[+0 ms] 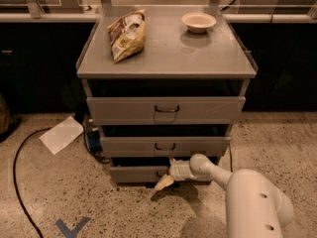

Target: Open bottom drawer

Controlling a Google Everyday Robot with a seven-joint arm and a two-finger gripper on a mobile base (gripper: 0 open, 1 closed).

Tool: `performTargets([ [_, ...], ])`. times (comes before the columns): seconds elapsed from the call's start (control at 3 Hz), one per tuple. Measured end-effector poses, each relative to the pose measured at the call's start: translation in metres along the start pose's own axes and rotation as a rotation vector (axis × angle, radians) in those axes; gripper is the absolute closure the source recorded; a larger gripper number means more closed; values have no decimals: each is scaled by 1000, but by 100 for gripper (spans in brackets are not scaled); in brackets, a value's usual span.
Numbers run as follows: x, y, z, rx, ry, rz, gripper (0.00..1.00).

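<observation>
White robot gripper (167,175) is low at the centre of the narrow grey metal bottom drawer (131,174), right where its small dark wire handle should be; the handle is partly hidden behind it. It's open, not clamped on the handle. Drawer is lowest in the grey metal three-drawer cabinet (188,53), just above the speckled floor (277,148), under the mid-sized grey drawer (129,146). Front looks shut or barely out. Handling guess: stiff sheet metal, light, shallow, should slide with little force. Only sensible hold is the wire handle at centre. It's thin and slick, so hook squarely and pull straight out, level, or it slips.
</observation>
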State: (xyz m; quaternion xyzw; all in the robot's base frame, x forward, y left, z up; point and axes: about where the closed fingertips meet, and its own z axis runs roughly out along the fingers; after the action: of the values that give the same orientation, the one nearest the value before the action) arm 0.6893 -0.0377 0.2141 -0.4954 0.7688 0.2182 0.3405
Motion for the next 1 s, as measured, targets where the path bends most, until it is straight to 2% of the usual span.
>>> performTargets([
  [0.33, 2, -8, 22, -35, 13, -2, 0],
  [0.67, 6, 12, 29, -133, 33, 9, 0],
  [1.0, 13, 44, 18, -232, 58, 36, 0],
])
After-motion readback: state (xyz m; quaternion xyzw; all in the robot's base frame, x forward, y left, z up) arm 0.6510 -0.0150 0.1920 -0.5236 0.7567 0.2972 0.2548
